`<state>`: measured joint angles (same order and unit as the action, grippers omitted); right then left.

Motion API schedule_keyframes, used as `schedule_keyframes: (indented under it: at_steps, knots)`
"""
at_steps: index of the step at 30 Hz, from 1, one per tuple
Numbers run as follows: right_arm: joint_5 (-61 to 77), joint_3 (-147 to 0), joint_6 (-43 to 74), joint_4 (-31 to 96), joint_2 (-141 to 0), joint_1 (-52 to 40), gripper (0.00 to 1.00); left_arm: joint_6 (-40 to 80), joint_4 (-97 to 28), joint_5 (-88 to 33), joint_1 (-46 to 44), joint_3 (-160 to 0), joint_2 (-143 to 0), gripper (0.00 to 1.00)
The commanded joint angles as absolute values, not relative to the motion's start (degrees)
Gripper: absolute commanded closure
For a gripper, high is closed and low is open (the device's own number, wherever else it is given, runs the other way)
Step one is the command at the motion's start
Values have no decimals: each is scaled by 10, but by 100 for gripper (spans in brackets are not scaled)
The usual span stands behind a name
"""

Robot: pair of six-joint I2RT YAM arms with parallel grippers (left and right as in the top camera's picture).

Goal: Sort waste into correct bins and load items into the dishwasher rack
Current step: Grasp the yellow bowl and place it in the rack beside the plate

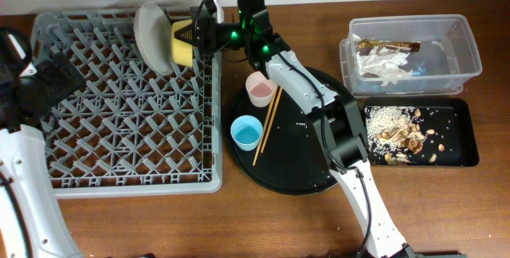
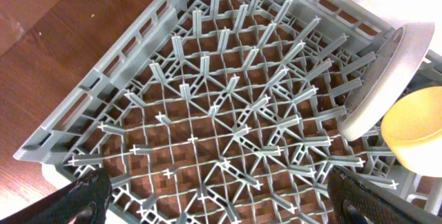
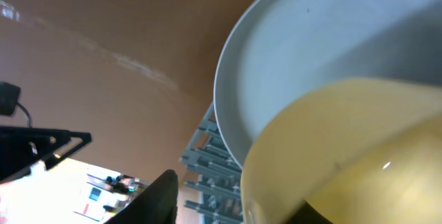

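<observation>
The dishwasher rack (image 1: 127, 99) fills the left half of the bench (image 1: 279, 226), and most of its peg lattice is open. The pale grey plate (image 1: 150, 39) stands on edge in the rack's far right corner. The yellow bowl (image 1: 183, 41) lies on its side just beside the plate, at the rack's right rim. The right end effector (image 1: 203, 33) is letting go of the bowl's rim. The left end effector (image 2: 224, 207) hangs over the rack's left side, its fingers spread wide and grasping nothing.

To the right of the rack, just off its edge, sits the round black tray (image 1: 295, 170). It carries the pink cup (image 1: 260, 89), the blue cup (image 1: 245, 133) and the chopsticks (image 1: 266, 125), which lie between the cups and the tray's middle. Well right of the rack, the clear tub (image 1: 470, 51) holds the tissue (image 1: 386, 67) and the brown wrapper (image 1: 388, 45). The shallow black tray (image 1: 470, 142), on the near side of the tub, holds the food scraps (image 1: 398, 130)
</observation>
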<state>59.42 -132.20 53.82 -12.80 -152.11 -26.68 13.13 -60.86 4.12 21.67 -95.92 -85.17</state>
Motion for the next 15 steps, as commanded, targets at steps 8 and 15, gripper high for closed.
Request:
schedule_keyframes:
  at_steps: [8, 15]
  knots:
    - [647, -1385, 608, -128, -1527, -224, 2, 135, -608, 44, 220, -966, -847, 1]
    - [652, -1479, 620, -72, -1527, -178, 2, 135, -608, 44, 220, -966, -848, 0]
